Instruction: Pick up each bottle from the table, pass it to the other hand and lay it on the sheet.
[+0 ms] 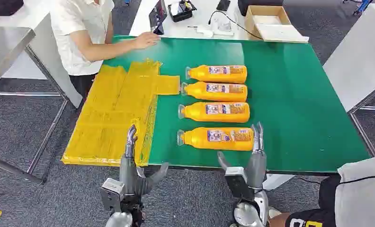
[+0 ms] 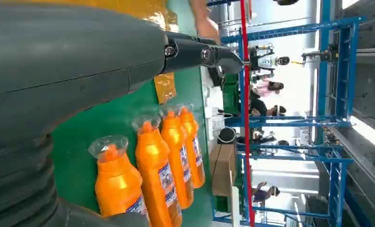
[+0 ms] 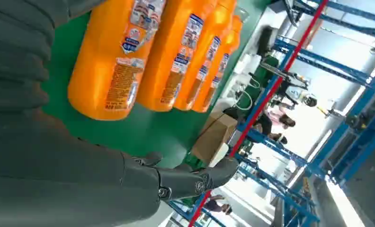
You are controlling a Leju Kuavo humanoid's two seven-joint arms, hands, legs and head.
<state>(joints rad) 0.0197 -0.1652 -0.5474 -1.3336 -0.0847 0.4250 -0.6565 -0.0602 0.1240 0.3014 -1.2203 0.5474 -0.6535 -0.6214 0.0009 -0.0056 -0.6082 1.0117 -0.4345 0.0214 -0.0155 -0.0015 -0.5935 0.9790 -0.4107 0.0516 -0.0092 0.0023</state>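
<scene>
While both empty: each robot hand (image 1: 136, 177) (image 1: 249, 168) spread; four bottles (image 1: 218, 138), one sheet (image 1: 114, 111).

The four orange bottles (image 1: 218, 104) look like smooth, glossy plastic, each with a printed paper-like label and a clear plastic cap (image 2: 110, 144) over the neck. The yellow sheet (image 1: 114, 111) is thin, shiny plastic film, creased and wrinkled. The table (image 1: 290, 94) wears a matt green covering with an even, smooth face. Both the left hand (image 1: 131, 165) and the right hand (image 1: 252, 161) show matt grey plastic with a ribbed cover (image 2: 20, 179) at the wrist. The cardboard box (image 1: 267, 21) is plain brown and dull. The floor (image 1: 15, 127) is rough grey carpet.
</scene>
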